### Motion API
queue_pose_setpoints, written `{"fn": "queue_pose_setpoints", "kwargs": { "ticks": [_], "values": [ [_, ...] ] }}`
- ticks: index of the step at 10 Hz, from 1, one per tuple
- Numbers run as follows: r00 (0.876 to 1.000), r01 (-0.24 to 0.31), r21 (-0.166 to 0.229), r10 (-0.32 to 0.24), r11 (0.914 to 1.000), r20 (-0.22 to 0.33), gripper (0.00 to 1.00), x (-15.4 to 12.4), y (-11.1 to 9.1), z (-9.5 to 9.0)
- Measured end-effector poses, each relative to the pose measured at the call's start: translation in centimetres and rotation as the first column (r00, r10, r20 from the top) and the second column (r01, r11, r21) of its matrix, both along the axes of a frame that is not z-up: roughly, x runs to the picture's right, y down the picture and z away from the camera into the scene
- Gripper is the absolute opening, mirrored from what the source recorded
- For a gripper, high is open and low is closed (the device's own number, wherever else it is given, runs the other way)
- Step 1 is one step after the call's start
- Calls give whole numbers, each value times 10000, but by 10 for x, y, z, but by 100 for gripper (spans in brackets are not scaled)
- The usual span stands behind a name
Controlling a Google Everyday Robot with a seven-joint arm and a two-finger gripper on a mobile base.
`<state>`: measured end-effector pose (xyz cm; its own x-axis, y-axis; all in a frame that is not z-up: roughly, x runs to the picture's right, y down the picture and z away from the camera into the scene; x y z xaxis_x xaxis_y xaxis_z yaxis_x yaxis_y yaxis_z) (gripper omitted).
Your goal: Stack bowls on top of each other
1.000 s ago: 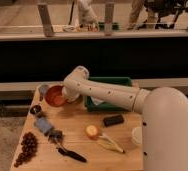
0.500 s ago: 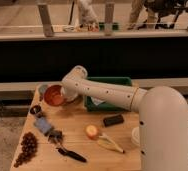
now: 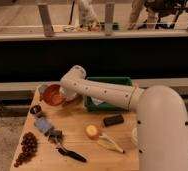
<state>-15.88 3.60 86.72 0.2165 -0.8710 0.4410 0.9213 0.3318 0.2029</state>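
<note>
The orange-red bowl (image 3: 52,95) is above the far left corner of the wooden table (image 3: 77,125). A pale rim (image 3: 42,89) shows just behind its left edge; I cannot tell what it belongs to. The purple bowl is not in sight. My gripper (image 3: 67,95) is at the right rim of the orange-red bowl, at the end of the white arm (image 3: 107,92), which reaches in from the right. The arm's wrist covers the gripper's contact with the bowl.
A green tray (image 3: 109,82) stands at the back behind the arm. On the table lie a black block (image 3: 113,120), an orange fruit (image 3: 92,131), a banana (image 3: 109,144), grapes (image 3: 26,148), a blue-grey object (image 3: 46,126) and a black-handled tool (image 3: 72,155).
The gripper and the orange-red bowl have shifted very slightly to the left. Nothing else has moved.
</note>
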Motion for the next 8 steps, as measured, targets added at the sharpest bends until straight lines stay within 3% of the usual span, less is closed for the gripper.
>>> {"fn": "queue_pose_setpoints", "kwargs": {
  "ticks": [4,8],
  "values": [
    [9993,-328,203,331,9993,-183,1,17,-6,-2],
    [9988,-436,198,440,9989,-227,9,21,-6,1]
  ]
}}
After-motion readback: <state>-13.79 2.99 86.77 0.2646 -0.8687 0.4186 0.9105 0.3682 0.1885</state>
